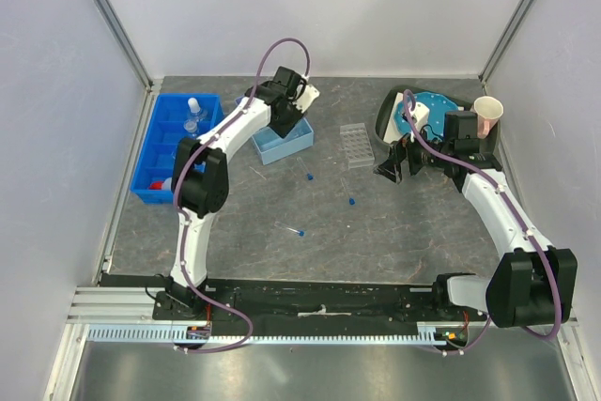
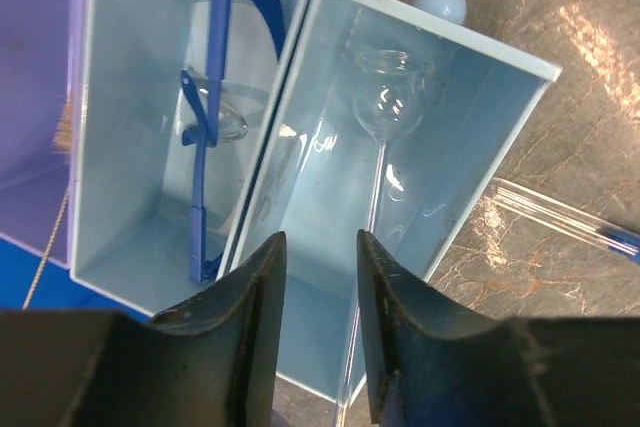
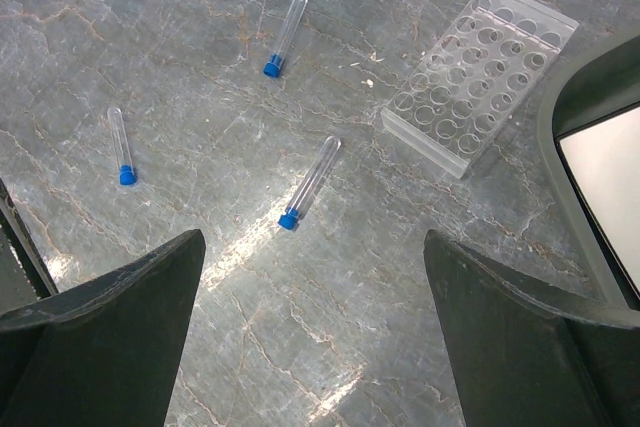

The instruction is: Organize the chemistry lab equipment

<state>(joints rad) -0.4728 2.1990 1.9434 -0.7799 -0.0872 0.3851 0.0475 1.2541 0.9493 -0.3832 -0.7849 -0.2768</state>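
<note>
The bench (image 1: pixel 376 232) was a dark grey slab veined with pale, marble-like streaks, glossy enough to throw back the light, and it sat in a booth of plain pale wall panels (image 1: pixel 338 7) held by slanting aluminium posts. At the far left stood a deep blue plastic compartment tray (image 1: pixel 164 138), with a clear white-topped bottle (image 1: pixel 193 110) upright in one of its far cells. Near it, to its right, lay a pale blue rectangular plastic box (image 2: pixel 480 147), thin-walled and split by a divider into two long bays. The blue-rimmed clear safety glasses (image 2: pixel 205 117) lay in one bay, and a clear glass funnel with a round bulb and a long thin stem (image 2: pixel 390 107) lay in the other. The left pincer (image 2: pixel 320 252) hung over that box with its dark, matte fingers slightly parted above the stem end, pinching nothing. Towards the middle of the bench, three blue-capped clear tubes (image 3: pixel 310 182) lay loose on their sides, well apart from one another, near a clear plastic rack with rows of round holes (image 3: pixel 480 77). The right pincer (image 3: pixel 312 247) hovered above them spread wide, with nothing between its fingers. At the far right sat a round blue disc (image 1: pixel 434 105) on a black-rimmed base, with a pale pink cup (image 1: pixel 488 115) just beside it
</note>
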